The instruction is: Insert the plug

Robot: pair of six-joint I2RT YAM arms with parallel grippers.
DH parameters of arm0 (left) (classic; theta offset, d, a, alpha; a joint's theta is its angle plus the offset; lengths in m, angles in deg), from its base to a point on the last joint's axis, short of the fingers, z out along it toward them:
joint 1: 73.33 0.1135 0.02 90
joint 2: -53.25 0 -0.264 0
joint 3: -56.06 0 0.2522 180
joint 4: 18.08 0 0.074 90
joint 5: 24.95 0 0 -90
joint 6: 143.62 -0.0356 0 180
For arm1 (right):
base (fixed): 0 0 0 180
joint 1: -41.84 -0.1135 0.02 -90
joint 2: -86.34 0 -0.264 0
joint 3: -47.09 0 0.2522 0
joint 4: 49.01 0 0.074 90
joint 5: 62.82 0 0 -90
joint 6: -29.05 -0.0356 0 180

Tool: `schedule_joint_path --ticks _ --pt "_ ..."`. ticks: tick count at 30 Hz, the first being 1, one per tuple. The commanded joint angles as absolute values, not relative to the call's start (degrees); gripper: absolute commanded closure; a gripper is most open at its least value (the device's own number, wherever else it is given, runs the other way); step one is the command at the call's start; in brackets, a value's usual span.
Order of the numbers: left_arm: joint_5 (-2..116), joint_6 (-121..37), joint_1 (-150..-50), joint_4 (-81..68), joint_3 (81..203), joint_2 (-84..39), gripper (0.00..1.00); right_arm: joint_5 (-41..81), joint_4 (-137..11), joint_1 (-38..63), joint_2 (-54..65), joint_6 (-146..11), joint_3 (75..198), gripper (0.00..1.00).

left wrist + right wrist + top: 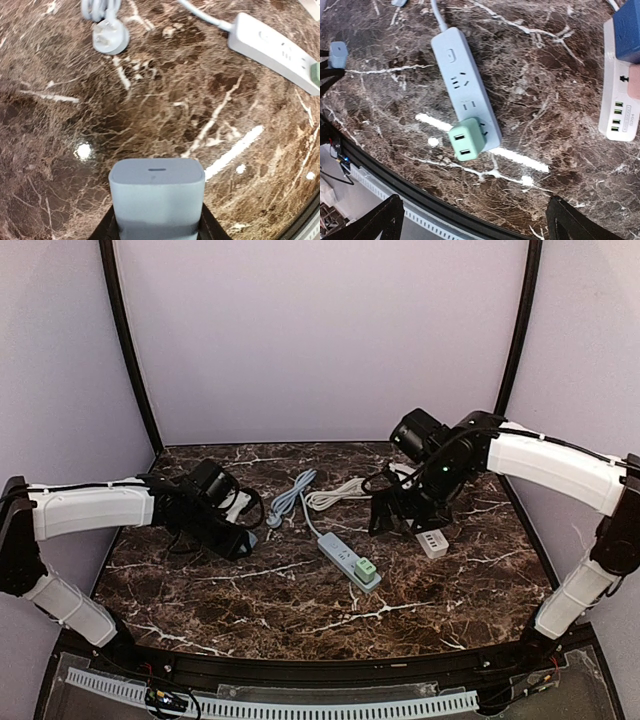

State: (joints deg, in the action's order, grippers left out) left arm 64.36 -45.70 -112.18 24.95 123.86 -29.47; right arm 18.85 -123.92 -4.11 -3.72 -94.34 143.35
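- Marble table (200,600) carries a white power strip (462,85), a green adapter (465,142) plugged into its end away from the cord.
- Right gripper (480,225) hangs over the strip, jaws wide, empty.
- Left gripper (243,538) is clamped on the grey plug (156,195), left of the strip and apart from it.

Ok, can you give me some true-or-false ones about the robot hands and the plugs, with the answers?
1. The left gripper holds a grey-blue charger. True.
2. The right gripper is shut. False: it is open and holds nothing.
3. A green adapter sits in the strip. True.
4. The adapter is at the strip's cord end. False: it is at the other end.
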Motion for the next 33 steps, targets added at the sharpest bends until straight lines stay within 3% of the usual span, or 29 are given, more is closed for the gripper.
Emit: schedule_joint_path --ticks 1,33 --pt "60.83 -46.16 -115.07 26.70 127.04 -26.53 0.99 10.34 -120.01 -3.69 -1.64 -94.91 145.75 0.01" --pt "56.12 -62.02 -134.40 23.85 146.79 -32.19 0.99 -14.30 -110.66 -2.46 4.88 -101.62 141.73 0.05"
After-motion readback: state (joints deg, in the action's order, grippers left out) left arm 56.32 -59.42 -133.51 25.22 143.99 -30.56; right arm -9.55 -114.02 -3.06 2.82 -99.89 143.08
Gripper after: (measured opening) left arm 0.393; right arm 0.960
